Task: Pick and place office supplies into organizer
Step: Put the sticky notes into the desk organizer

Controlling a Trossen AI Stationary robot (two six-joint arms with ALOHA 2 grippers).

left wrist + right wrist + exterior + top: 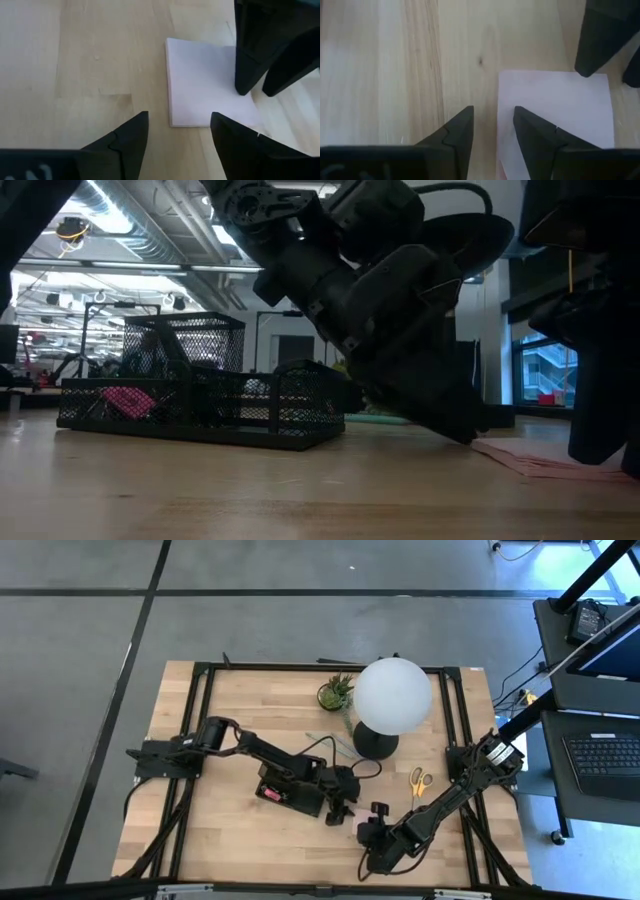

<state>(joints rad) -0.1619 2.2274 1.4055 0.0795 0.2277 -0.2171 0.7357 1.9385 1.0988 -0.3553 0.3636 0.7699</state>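
Note:
The pale pink sticky-note pad (205, 85) lies flat on the wood between the two grippers. My left gripper (180, 125) is open over one edge of the pad, right of the black mesh organizer (295, 790). My right gripper (493, 120) is open and comes from the table's near right (368, 836), facing the left one. Its fingers stand astride the opposite edge of the pad (560, 110). The organizer rests on the table (200, 405) with a pink item (128, 400) in one compartment. Yellow-handled scissors (418, 781) lie right of the lamp base. My left gripper points steeply down at the pad's edge (200, 122), one finger (225, 135) over the pad and one over bare wood; whether it touches, I cannot tell. My right gripper's fingers (247, 70) also point down, one over the pad (520, 90), one beside it; touch cannot be told.
A white globe lamp (392, 695) on a black base (375, 745) and a small potted plant (337, 692) stand toward the far edge. Thin pale pencils (338, 740) lie left of the lamp base. Bare wood stretches to the near left of the organizer.

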